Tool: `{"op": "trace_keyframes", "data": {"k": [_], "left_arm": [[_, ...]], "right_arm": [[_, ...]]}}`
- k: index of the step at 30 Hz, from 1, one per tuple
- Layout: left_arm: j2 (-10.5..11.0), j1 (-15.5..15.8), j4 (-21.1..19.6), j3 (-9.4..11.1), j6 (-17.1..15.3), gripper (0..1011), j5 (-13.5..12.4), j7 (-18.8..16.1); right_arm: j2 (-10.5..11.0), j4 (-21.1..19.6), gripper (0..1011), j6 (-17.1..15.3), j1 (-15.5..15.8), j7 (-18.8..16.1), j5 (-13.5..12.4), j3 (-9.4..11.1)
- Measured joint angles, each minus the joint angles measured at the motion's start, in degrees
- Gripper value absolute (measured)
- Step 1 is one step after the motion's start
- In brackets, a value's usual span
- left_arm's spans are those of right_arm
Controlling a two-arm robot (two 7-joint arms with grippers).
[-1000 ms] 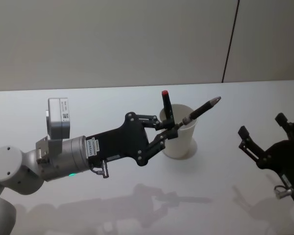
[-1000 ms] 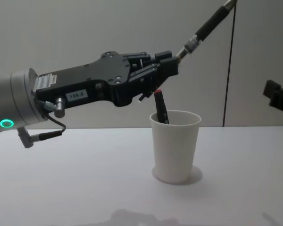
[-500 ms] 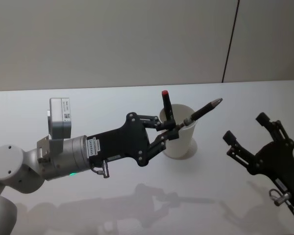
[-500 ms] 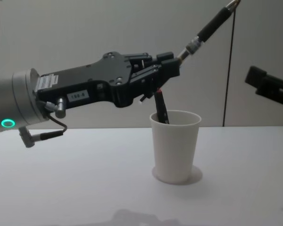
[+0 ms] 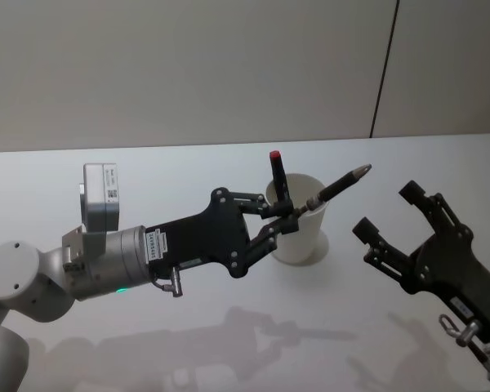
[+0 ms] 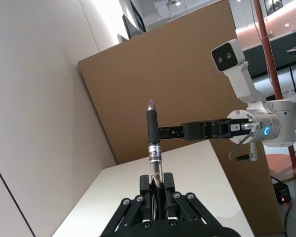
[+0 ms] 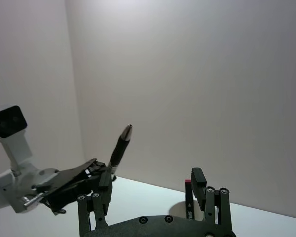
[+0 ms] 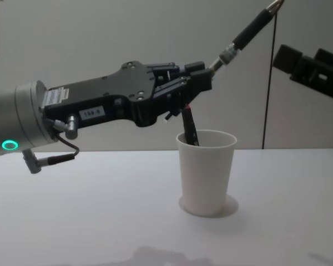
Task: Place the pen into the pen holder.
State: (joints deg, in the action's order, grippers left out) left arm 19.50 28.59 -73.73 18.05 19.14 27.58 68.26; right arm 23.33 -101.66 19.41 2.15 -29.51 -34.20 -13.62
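My left gripper (image 5: 287,214) is shut on the lower end of the pen (image 5: 339,184), a dark pen with a grey tip that slants up and to the right. It hangs just above the rim of the pen holder (image 5: 302,237), a white paper cup. From the side the pen (image 8: 247,34) rises well above the cup (image 8: 206,174), with my left gripper (image 8: 200,80) over the cup's left rim. My right gripper (image 5: 386,211) is open, raised to the right of the cup, and holds nothing. The left wrist view shows the pen (image 6: 152,133) upright between the fingers.
A second pen with a red cap (image 5: 278,175) stands inside the cup, leaning on its far-left rim. The white table (image 5: 147,343) stretches wide around the cup. A pale wall stands behind it.
My right gripper has moved left and upward, closer to the cup and the held pen. The left gripper and its pen have barely shifted.
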Motion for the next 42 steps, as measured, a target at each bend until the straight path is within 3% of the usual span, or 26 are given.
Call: {"op": "trace_keyframes", "data": {"k": [12,22,42], "left_arm": [[-0.02,0.05,0.06,0.0,0.0,172,0.0,0.07],[-0.02,0.05,0.06,0.0,0.0,171,0.0,0.09],[-0.02,0.05,0.06,0.0,-0.01,172,0.01,0.08]], "right_arm": [[-0.22,-0.07,1001,-0.55,-0.66,-3.71,-2.87,-0.16],[-0.4,-0.07,1001,-0.74,-0.84,-3.74,-3.16,-0.22],[-2.47,2.87,1001,-3.51,-4.39,-6.98,-5.32,-0.84]]}}
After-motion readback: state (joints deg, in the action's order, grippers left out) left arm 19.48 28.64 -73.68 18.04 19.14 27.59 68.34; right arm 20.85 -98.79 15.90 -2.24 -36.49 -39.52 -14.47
